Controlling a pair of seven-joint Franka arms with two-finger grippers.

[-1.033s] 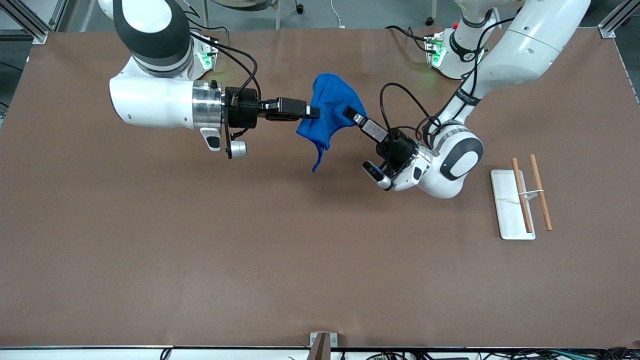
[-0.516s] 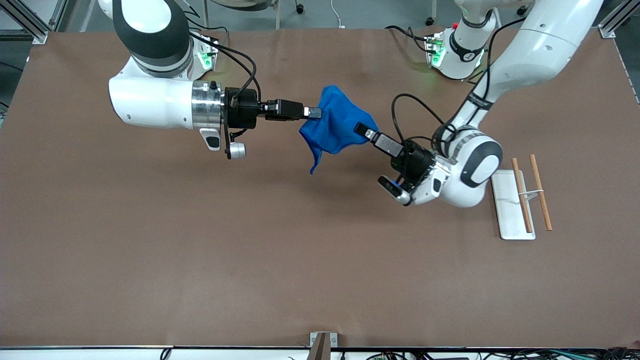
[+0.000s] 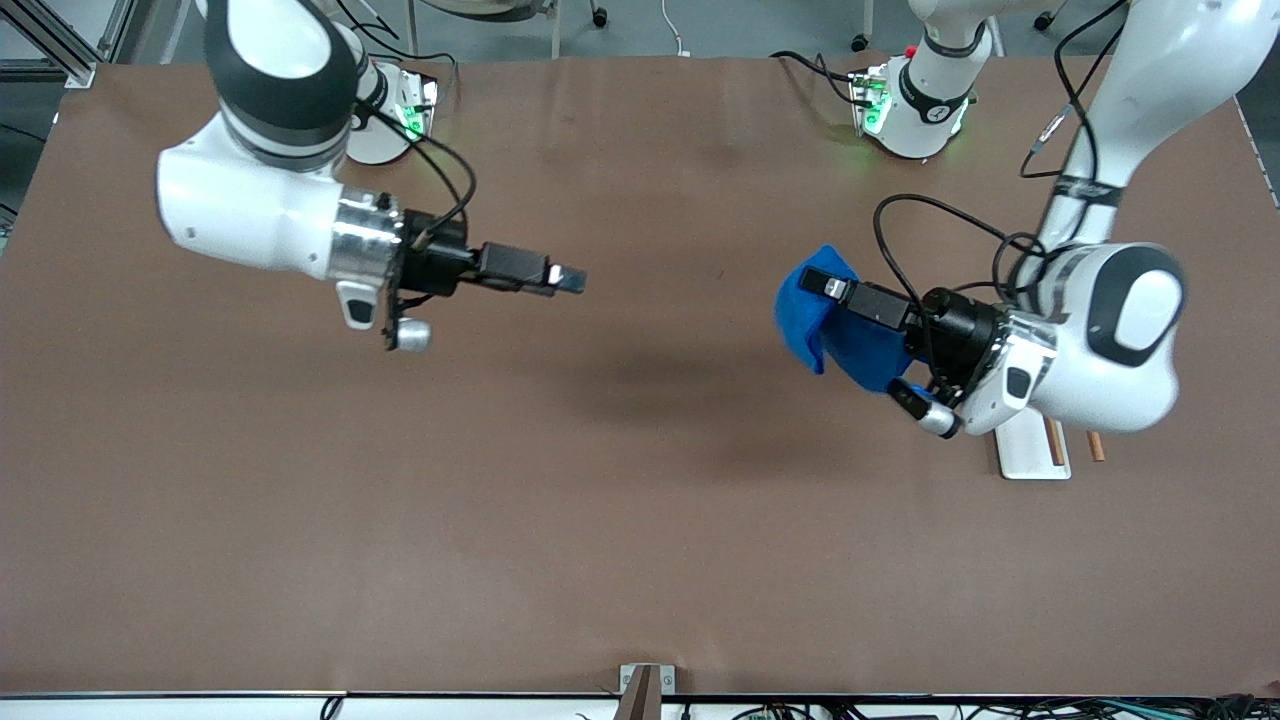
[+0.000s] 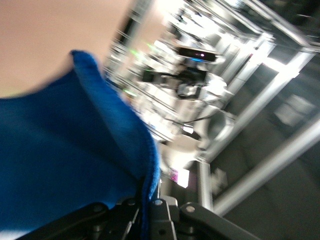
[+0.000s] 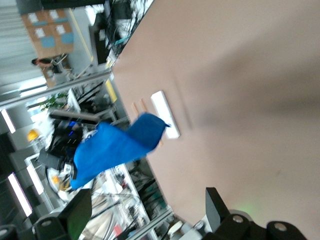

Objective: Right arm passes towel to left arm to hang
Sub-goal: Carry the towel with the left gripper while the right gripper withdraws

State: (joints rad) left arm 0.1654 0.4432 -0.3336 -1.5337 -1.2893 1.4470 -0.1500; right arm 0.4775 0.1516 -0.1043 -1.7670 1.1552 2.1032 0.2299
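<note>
Hanging from the left gripper (image 3: 828, 285), the towel (image 3: 845, 335) is now carried by that arm alone, up in the air over the left arm's end of the table (image 3: 640, 520). Jaws pinched tight on the blue cloth; in the left wrist view the towel (image 4: 70, 165) fills the space right at the fingers. Half a second ago both grippers held it, stretched between them over the table's middle. Since then the right gripper (image 3: 572, 280) has let go and pulled back toward its own end, fingers spread apart with nothing between them, hovering over bare table. The left arm has swung away with the cloth, so the two grippers are now well apart. White tray (image 3: 1030, 450) and two wooden sticks (image 3: 1097, 446) lie mostly hidden under the left arm's wrist, to the right of the towel and a bit lower in the front view. Right wrist view shows the towel (image 5: 117, 150) farther off, dangling by the tray (image 5: 165, 114).
</note>
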